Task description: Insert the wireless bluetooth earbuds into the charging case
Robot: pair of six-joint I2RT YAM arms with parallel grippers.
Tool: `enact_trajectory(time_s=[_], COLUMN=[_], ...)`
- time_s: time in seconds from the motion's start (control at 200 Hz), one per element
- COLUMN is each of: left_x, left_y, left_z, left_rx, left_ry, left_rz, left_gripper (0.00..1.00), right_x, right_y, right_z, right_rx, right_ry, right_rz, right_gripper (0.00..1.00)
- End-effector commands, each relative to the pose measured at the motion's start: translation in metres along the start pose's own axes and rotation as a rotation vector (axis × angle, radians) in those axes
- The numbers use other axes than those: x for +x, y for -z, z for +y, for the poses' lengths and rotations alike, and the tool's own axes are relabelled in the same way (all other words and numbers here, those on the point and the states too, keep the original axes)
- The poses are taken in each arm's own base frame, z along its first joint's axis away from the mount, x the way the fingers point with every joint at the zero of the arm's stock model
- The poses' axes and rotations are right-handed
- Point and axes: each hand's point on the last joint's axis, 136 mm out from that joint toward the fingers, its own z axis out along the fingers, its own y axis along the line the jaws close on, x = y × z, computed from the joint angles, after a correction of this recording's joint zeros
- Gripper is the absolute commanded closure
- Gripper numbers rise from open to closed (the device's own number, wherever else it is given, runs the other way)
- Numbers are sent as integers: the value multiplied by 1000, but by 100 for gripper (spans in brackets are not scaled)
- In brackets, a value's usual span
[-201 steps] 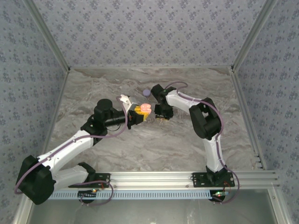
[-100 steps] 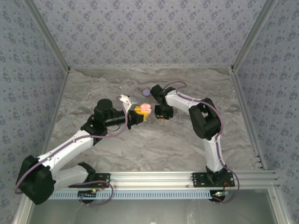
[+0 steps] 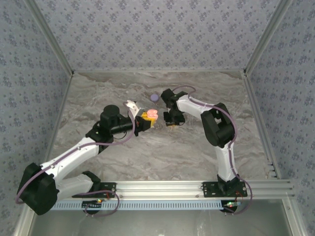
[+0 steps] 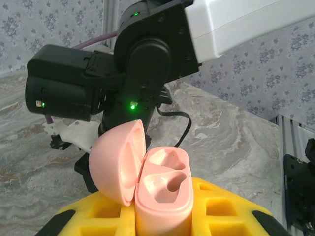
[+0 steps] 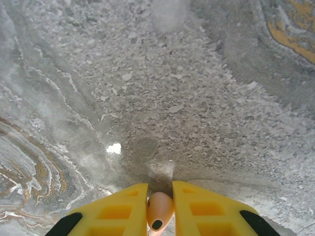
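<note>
Right wrist view: a small peach smooth-plastic earbud (image 5: 160, 209) sits pinched between the yellow fingers of the right claw (image 5: 160, 191). It is probably light, slick and apt to squirt out, so a gentle side grip suits it. Opposite, the left claw (image 4: 162, 219) clamps a glossy pink open charging case (image 4: 165, 189), its wells empty. Beyond the left claw, the raised lid (image 4: 118, 160) and the right arm's black wrist (image 4: 123, 73) crowd the approach.

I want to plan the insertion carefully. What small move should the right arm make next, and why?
Probably lift the earbud straight up first. The right gripper pinches it above bare table, while the left gripper holds the case higher up, lid open, sockets apparently empty.
</note>
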Motion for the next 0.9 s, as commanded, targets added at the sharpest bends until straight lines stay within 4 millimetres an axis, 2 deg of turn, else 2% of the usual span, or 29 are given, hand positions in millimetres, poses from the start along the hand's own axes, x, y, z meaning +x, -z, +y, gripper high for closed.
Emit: enact_trajectory(time_s=[0.0,0.22,0.445,0.64,0.66,0.895], left_x=[4,13,35,53,55,68], left_y=[-4,-6,-15,-27,-28,-42], left_z=[6,23,42,52,53,60], left_rx=[-27,-79,-121,-133,-133,-127], left_ry=[31,85,147,196,201,246], left_rz=[14,13,42,67,68,76], left_gripper=[99,98,99,99,99,99], right_x=[-2,-9,-19,-25,-31,-38], right_y=[-1,11,24,42,46,69], right_z=[-4,-15,-14,-19,-17,-13], right_rx=[-11,-33,-163,-206,-221,-276], right_ry=[55,45,17,-9,-6,-1], right_rz=[-11,-46,-105,-168,-197,-289], right_gripper=[81,81,80,80,80,80])
